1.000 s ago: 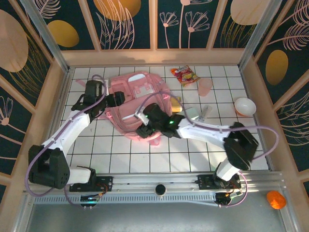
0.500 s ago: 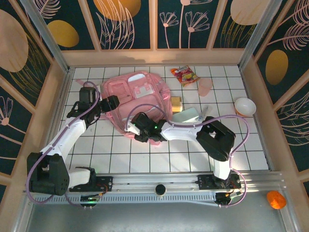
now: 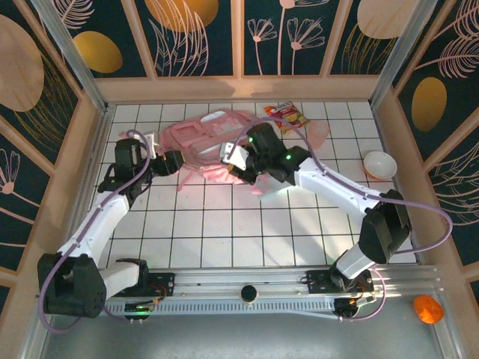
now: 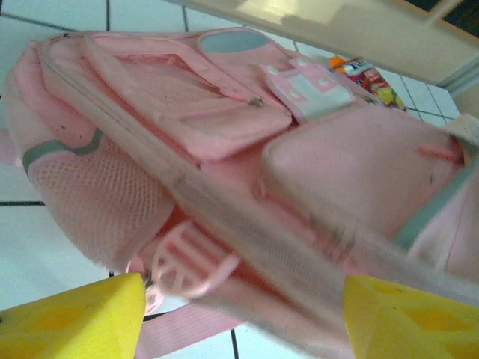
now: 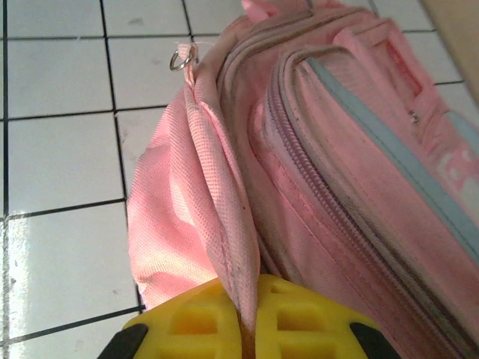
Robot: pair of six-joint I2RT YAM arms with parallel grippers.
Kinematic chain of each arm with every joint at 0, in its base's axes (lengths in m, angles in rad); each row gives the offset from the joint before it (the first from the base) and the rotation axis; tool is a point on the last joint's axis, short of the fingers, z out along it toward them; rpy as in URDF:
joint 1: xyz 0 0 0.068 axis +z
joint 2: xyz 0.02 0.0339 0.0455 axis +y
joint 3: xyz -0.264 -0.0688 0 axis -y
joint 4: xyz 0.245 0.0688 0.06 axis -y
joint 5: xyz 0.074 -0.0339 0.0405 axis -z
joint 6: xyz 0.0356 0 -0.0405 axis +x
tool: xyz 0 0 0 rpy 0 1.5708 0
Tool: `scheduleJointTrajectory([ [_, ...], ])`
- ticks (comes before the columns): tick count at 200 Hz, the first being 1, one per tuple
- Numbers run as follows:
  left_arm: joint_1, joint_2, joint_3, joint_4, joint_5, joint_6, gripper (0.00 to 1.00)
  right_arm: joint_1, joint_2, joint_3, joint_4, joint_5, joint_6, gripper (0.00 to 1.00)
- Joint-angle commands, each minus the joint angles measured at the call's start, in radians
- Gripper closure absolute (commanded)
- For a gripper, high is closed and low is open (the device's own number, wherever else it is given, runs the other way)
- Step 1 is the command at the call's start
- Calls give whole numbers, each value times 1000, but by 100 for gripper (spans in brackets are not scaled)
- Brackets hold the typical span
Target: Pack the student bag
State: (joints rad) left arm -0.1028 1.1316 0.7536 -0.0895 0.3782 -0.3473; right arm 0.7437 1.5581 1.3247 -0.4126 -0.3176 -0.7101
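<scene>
Student bag (image 3: 206, 138) lies at the far left-centre of the tiled table (image 3: 224, 224), bunched and partly lifted between my two arms.

Right claw (image 5: 247, 299): closed tight on a thin fold of the bag's pink fabric at its side edge, beside a small metal ring (image 5: 179, 58). Judged purpose: hold that edge up so the bag stands off the tiles and its mouth can be reached.

Left claw (image 4: 239, 321): jaws wide apart, clamping nothing. The bag's lower edge and a pink plastic buckle (image 4: 187, 262) sit between the yellow fingertips (image 4: 75, 318). Whether either pad touches the cloth, I cannot tell. Likely positioned to take the opposite side and steady it.

Containers:
- Bag: front pockets look zipped shut from the left wrist view. No contents visible, and the main compartment's state is unclear.
- White bowl (image 3: 379, 164), far right: looks bare inside.
- Pink cup (image 3: 319, 133): partly hidden, contents unreadable.

Snack packet (image 3: 287, 116) lies just beyond the bag, unpacked.
</scene>
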Motion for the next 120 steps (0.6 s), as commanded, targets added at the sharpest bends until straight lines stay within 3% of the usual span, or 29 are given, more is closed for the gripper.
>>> scheduleJointTrajectory([
  [1,8,-80,-102,180,91,72,33,-57,-8,116,-52,-133,-67,100],
  [40,8,-163,-314,451,123,227,36,-106,-2,210,-116,-205,-111,100],
  [63,8,-112,-339,508,167,316,36,-115,3,239,-151,-207,-130,100],
  [120,8,30,-369,714,176,340,38,-121,1,266,-167,-225,-138,100],
])
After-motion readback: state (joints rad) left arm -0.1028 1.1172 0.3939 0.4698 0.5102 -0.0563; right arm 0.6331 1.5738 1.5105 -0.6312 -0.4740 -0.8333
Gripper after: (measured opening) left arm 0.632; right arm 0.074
